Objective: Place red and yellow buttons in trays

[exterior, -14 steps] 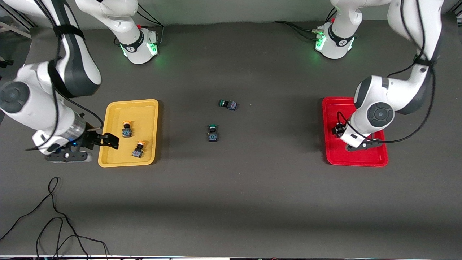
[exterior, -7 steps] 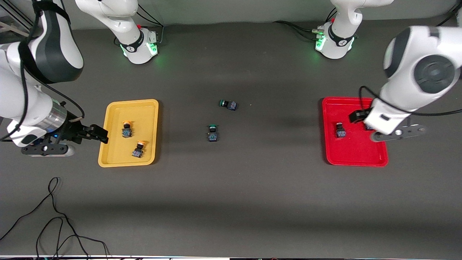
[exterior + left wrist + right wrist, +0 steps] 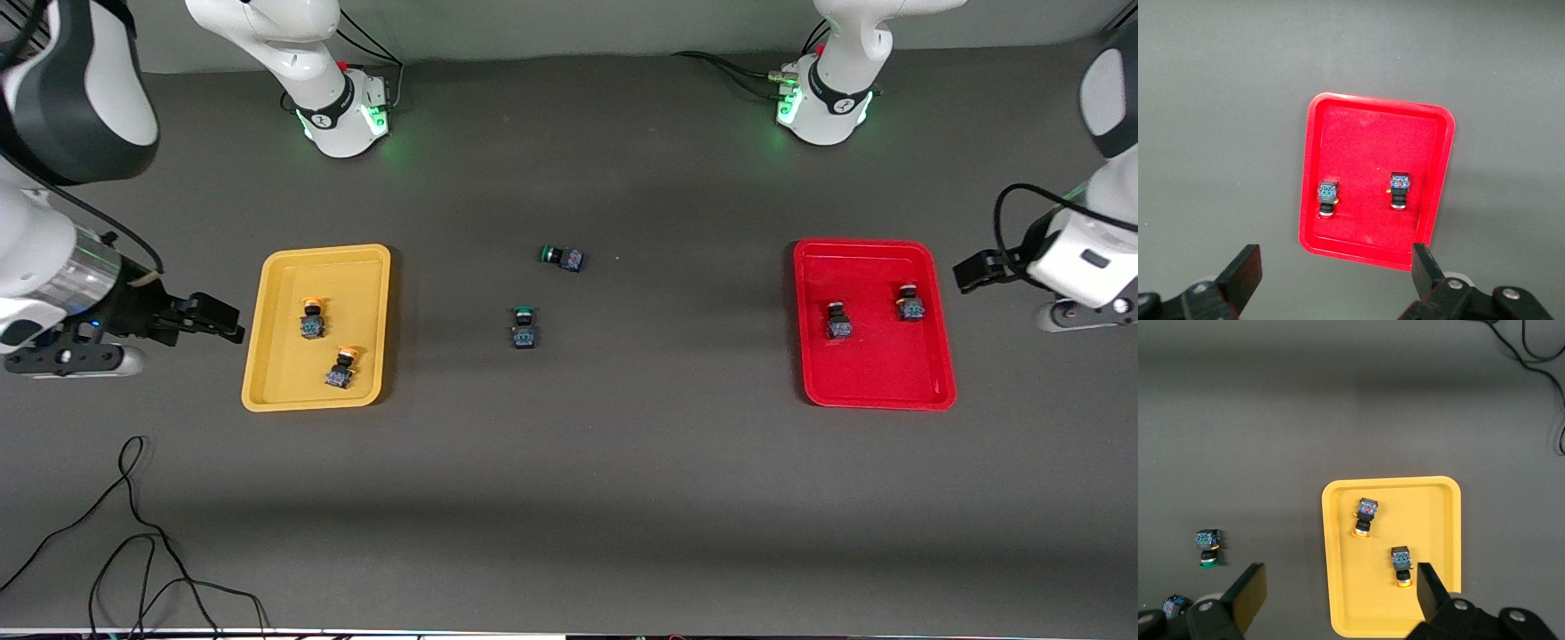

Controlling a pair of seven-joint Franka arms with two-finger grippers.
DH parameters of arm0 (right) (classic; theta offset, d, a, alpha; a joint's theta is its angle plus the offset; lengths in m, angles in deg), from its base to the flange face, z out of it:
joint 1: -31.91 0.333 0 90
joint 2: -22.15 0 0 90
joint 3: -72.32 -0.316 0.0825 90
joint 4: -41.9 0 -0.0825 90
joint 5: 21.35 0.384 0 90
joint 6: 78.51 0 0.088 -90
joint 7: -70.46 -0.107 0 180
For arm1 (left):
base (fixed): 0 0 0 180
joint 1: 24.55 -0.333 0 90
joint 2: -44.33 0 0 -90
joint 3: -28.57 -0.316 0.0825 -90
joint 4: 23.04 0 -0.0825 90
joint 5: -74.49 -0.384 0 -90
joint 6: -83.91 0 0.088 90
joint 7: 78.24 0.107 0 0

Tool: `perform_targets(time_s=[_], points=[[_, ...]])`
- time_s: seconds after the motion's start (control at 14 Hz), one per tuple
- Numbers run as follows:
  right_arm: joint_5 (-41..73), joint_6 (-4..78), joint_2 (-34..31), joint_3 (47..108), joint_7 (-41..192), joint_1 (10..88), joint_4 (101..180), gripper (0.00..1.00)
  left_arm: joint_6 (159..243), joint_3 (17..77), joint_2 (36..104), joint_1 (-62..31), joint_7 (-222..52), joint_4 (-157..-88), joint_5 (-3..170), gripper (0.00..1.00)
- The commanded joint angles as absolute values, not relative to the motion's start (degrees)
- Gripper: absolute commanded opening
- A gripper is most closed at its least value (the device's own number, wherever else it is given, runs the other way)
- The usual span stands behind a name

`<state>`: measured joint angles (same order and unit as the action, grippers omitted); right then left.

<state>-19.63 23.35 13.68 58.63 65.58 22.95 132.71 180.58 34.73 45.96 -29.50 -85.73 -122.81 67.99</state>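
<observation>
The yellow tray (image 3: 364,284) holds two yellow-capped buttons (image 3: 310,320) (image 3: 340,367). The red tray (image 3: 876,373) holds two red-capped buttons (image 3: 838,322) (image 3: 909,304). My right gripper (image 3: 218,320) is open and empty, up over the table just off the yellow tray's outer edge. Its wrist view shows the yellow tray (image 3: 1345,587), both buttons (image 3: 1365,516) (image 3: 1401,565) and the gripper (image 3: 1338,590). My left gripper (image 3: 969,271) is open and empty, over the table just off the red tray's outer edge. Its wrist view shows the red tray (image 3: 1358,140), both buttons (image 3: 1328,199) (image 3: 1399,190) and the gripper (image 3: 1336,267).
Two green-capped switches lie on the table between the trays, one (image 3: 563,258) farther from the front camera than the other (image 3: 524,327). They also show in the right wrist view (image 3: 1207,547) (image 3: 1175,607). A loose black cable (image 3: 133,524) lies near the front edge at the right arm's end.
Both arms have drawn back outward from their trays. The left gripper has left the red tray, and a second red-capped button now shows there. The buttons in the yellow tray have not moved.
</observation>
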Motion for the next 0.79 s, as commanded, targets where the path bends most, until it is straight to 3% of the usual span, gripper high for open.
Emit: perform_targets(time_s=[0.0, 0.36, 0.71], points=[[-18.36, 21.43, 13.8, 60.0, 69.67, 22.69, 130.06, 1.0, 179.79, 31.42, 45.82, -25.47, -85.1, -121.66, 68.86, 1.0], [-18.53, 15.64, 13.88, 60.45, 72.82, 22.69, 127.77, 1.0, 179.53, 27.52, 47.22, -20.87, -85.1, -117.63, 69.21, 1.0], [-18.97, 14.4, 15.11, 61.24, 72.92, 23.82, 128.65, 1.0, 180.24, 27.86, 46.79, -22.26, -84.75, -118.23, 71.77, 1.0]])
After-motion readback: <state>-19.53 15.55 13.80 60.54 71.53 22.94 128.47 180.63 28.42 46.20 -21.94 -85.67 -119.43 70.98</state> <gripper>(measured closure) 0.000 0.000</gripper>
